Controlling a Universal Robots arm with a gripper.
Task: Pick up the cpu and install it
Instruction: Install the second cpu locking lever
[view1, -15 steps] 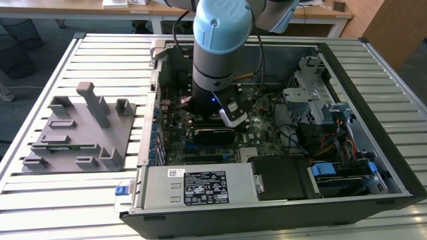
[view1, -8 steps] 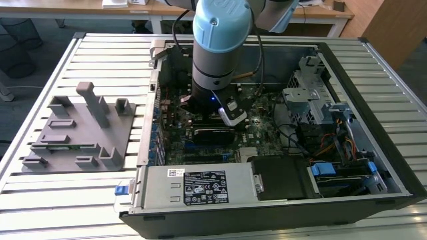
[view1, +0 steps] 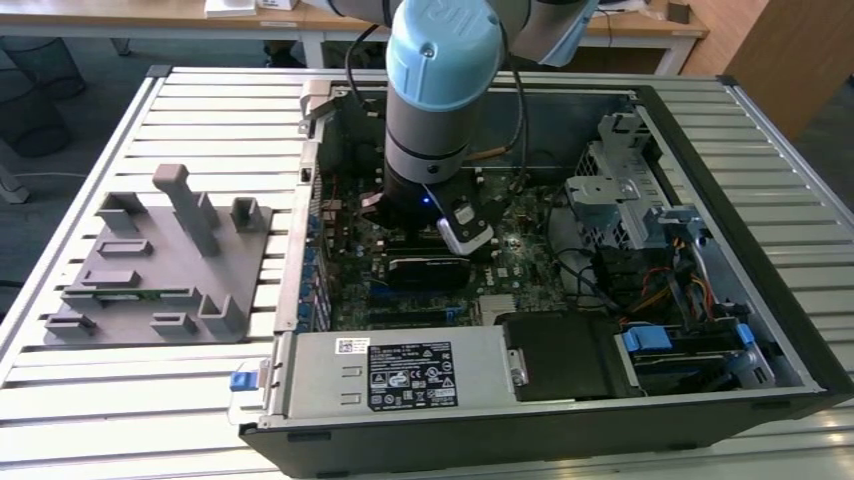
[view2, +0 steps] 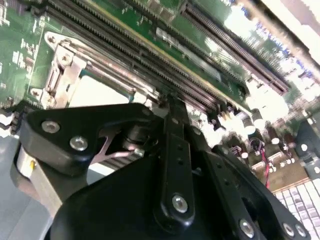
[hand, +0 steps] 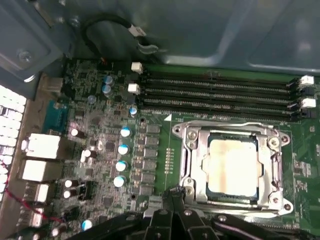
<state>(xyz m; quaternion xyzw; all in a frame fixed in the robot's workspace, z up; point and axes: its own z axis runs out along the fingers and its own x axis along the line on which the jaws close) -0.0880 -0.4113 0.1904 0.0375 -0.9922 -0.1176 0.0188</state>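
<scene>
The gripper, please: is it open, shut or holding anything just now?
Gripper: shut, holding nothing; it hangs over the cpu, which sits in its socket.

A slatted metal worktable (view1: 160, 400) with pale ribbed strips is seen across the exterior view, brightly lit along its edge at the exterior view's left. Behind it, a light wooden desk (view1: 334, 22) on white legs is set along the far side, with a small white box (view1: 230, 7) resting on its top. A wooden cabinet panel (view1: 781, 50) is seen at the far corner on the exterior view's right. A dark mesh waste bin (view1: 30, 95) stands on the grey-blue floor (view1: 94, 95) at the exterior view's left.
</scene>
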